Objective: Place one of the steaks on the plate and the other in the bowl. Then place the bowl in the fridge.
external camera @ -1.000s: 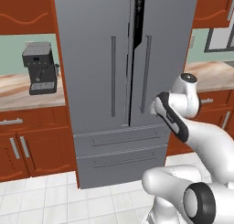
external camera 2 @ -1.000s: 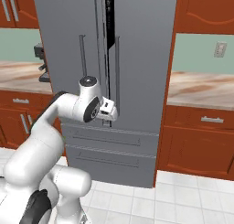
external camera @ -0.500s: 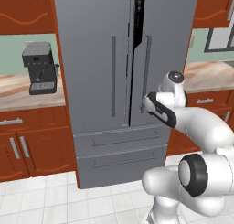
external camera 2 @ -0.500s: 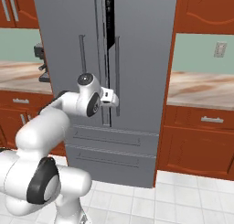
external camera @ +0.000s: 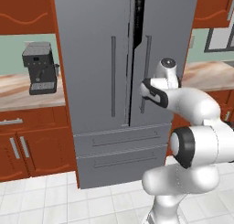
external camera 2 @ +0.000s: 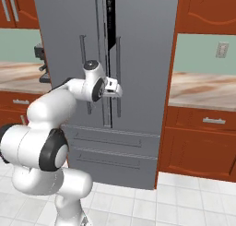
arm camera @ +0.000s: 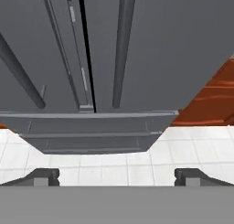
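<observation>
Fridge: the tall grey fridge (external camera: 105, 81) is standing between the wooden cabinets, and the robot is facing it. Its two upper doors are standing closed, and a thin dark panel is showing at the top beside the seam between them. The two lower drawers are sitting closed.

Handles: two vertical bar handles are running down the upper doors, one on each side of the middle seam. In the hand view both bars are showing, with the seam between them and the drawers below.

Gripper: the gripper (external camera 2: 116, 88) is hanging in front of the upper doors, just beside the right door's handle (external camera: 146, 72). I cannot tell if it is touching the bar.

Jaws: they are standing spread wide, with nothing between them. In the hand view the two dark tips are sitting far apart at the bottom corners.

Arm: the white arm is reaching forward from the base, with its elbow bent and its wrist at mid height of the doors.

Counter: a dark coffee machine (external camera: 40, 67) is standing on the counter (external camera: 27, 93) to the left of the fridge.

Floor: pale tiles are lying under the fridge.
</observation>
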